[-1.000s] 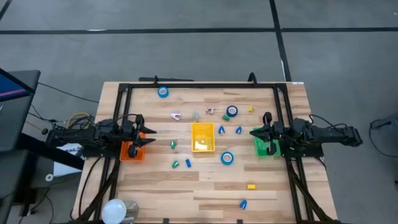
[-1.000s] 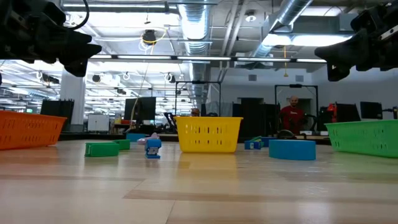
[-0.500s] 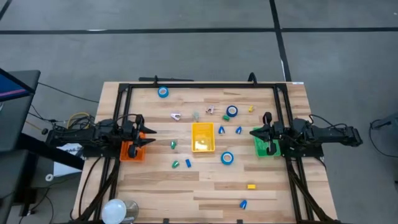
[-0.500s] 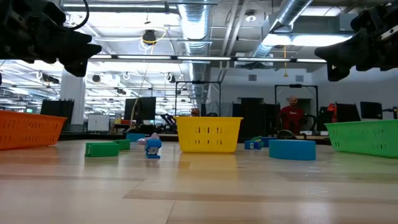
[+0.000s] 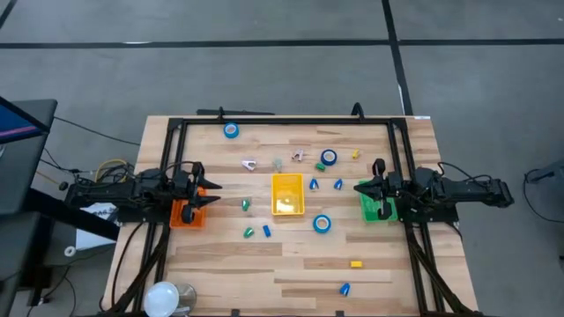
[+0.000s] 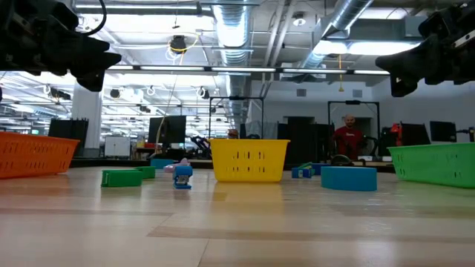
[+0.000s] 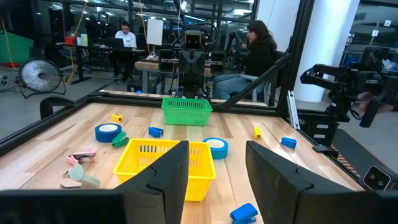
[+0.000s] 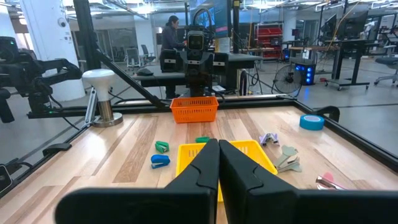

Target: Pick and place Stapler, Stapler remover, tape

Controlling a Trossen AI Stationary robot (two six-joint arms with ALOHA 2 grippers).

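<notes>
L claw (image 5: 211, 195) half-parted, empty, mid-left over orange mesh basket (image 5: 186, 212). R claw (image 5: 359, 187) clenched, empty, mid-right. Round blue tape roll (image 5: 322, 224) sits centre-right on wooden desk (image 5: 291, 264) (nothing gripped). Suggest: open wide, descend square over roll.

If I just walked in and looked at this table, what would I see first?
Probably the bright yellow basket in the middle of the wooden table, with an orange basket at the left edge and a green basket at the right. Above those two hang the left gripper, open, and the right gripper, shut. Blue tape rolls dot the table.
</notes>
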